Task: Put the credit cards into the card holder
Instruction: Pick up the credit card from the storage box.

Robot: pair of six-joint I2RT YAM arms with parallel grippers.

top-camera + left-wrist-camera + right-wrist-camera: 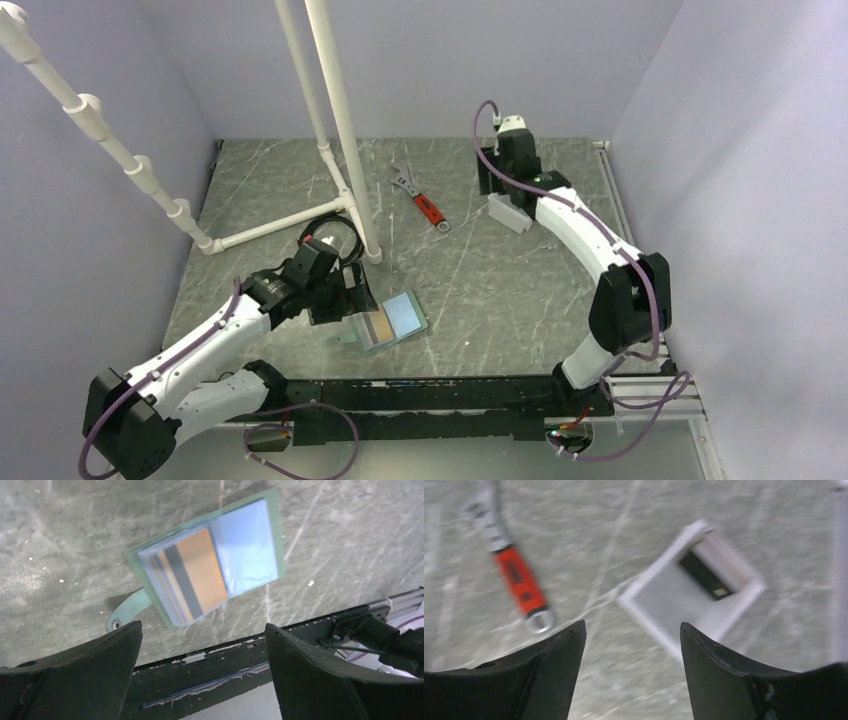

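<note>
The card holder (pixel 277 535) lies open and flat on the grey table, also visible in the top view (pixel 424 320). A tan-brown credit card (pixel 200 570) with a dark stripe covers its left half. A light blue credit card (pixel 247 547) covers its right half. The holder's strap tab (pixel 125 612) sticks out at the lower left. My left gripper (pixel 202 626) hovers open just near of the holder, holding nothing; the top view shows this gripper (pixel 347 300) at the holder's left edge. My right gripper (pixel 633 624) is open and empty, far back by the white tub.
A white square tub (pixel 664 597) with a dark item inside sits at the back right (pixel 508 213). A red-handled wrench (pixel 428 205) lies mid-back. A white pipe frame (pixel 340 120) stands at the back left. The black base rail (pixel 210 675) runs along the near edge.
</note>
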